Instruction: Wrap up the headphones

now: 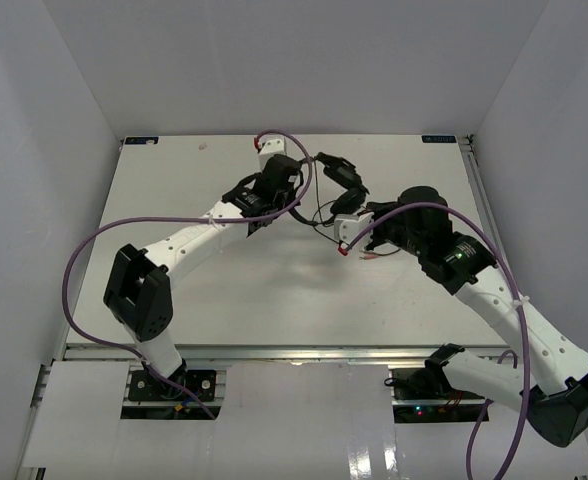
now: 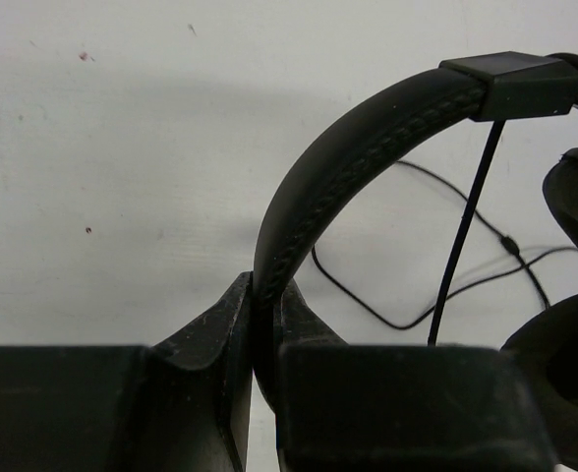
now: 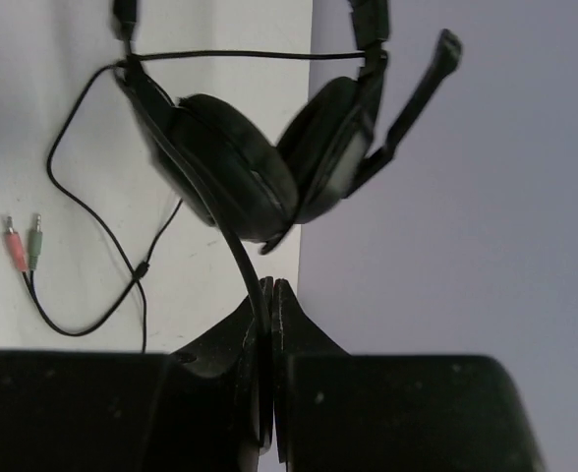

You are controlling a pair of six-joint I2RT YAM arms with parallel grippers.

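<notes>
While my left gripper (image 2: 264,305) is clamped on the stitched headband (image 2: 368,147), holding the headphones (image 1: 342,185) up over the far middle of the table (image 1: 274,300), my right gripper (image 3: 266,295) pinches the thin cable (image 3: 232,241) just below the earcups (image 3: 235,162). The rest lies slack on the table, red and green plugs (image 3: 22,241) at its end, though one strand already runs taut across the headband. If I pull right too hard, that short run could drag the headband from the left jaws.
</notes>
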